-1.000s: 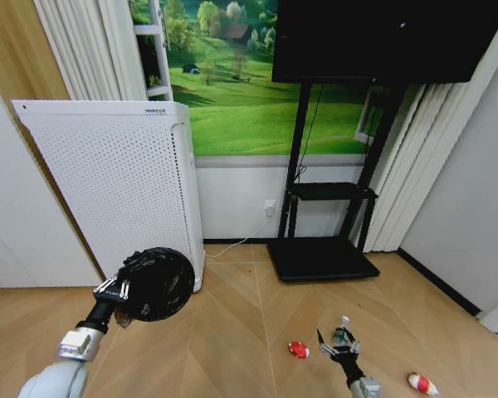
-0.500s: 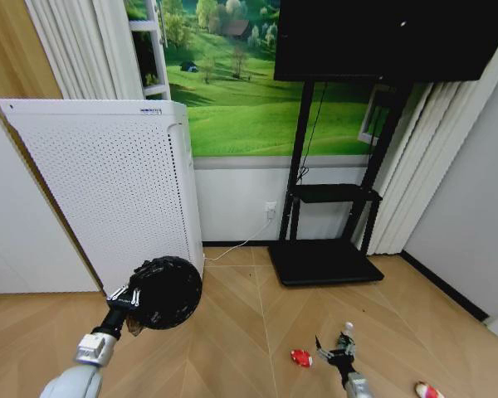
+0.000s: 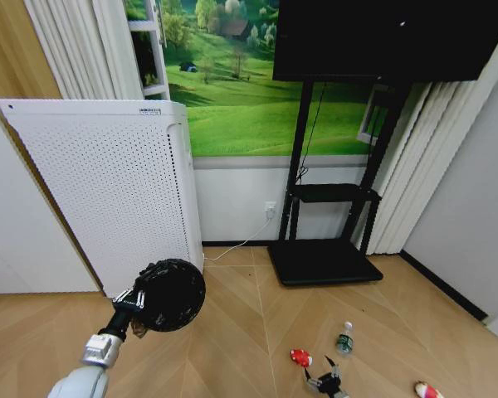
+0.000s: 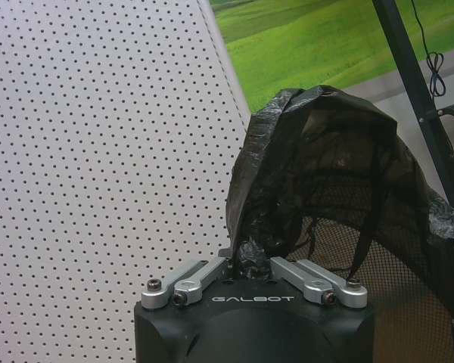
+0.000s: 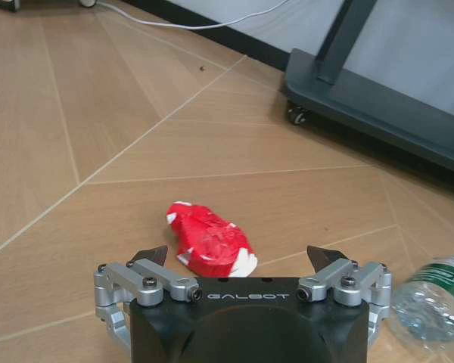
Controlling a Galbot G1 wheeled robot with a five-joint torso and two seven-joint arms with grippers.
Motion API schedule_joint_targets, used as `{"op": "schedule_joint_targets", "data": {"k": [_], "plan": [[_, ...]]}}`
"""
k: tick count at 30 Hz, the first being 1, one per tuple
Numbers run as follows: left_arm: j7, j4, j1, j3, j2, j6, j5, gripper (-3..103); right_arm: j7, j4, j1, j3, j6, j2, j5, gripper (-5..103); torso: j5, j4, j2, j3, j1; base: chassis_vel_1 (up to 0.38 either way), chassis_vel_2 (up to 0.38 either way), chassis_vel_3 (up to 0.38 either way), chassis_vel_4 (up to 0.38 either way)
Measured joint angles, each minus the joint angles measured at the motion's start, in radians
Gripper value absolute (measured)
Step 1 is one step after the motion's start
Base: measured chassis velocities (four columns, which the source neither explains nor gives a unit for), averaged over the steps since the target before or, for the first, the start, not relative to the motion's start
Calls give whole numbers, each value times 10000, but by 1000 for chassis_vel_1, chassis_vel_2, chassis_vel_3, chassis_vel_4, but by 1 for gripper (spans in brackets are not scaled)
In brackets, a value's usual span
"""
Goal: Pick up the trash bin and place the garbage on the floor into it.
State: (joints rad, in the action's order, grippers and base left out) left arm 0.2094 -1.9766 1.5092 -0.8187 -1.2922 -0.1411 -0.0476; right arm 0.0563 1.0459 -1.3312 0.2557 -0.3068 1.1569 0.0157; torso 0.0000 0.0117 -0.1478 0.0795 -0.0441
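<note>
I have the trash bin [image 3: 170,294] lifted, my left gripper [image 4: 250,266] pinched on its liner rim. My right gripper [image 5: 242,261] hangs spread over a red-and-white packet [image 5: 210,247] lying between its fingertips; the bottle [image 5: 431,306] lies just outside one finger. Next, I judge: lower, close. The bin's inside looks empty.

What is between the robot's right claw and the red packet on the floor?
Nothing visible. The right gripper hangs open just above the red-and-white packet, with bare wooden floor around it. The clear bottle lies off to one side, not in the way.
</note>
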Motion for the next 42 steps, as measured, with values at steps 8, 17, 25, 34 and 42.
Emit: {"op": "schedule_joint_targets", "data": {"k": [8,17,25,34,42], "plan": [[0,108,-56,40,15,-72,-2,7,39,-706,807,-436,-5,186,-84,100,0,0,0,1,0,0,0,0,0],[2,144,-104,121,5,-101,-30,7,72,-1244,1252,-619,-97,294,-385,100,0,2,0,0,-1,0,0,0,0],[15,144,-117,160,-27,-111,-23,7,73,-1484,1406,-749,-186,320,-591,100,0,1,0,0,-1,0,0,0,0],[20,161,-107,149,-30,-156,0,7,95,-2014,1790,-915,-275,467,-883,100,1,0,0,0,0,0,0,0,0],[20,234,-122,161,-50,-178,23,7,65,-2344,1993,-985,-327,536,-995,98,1,0,0,0,-1,0,0,0,0]]}}
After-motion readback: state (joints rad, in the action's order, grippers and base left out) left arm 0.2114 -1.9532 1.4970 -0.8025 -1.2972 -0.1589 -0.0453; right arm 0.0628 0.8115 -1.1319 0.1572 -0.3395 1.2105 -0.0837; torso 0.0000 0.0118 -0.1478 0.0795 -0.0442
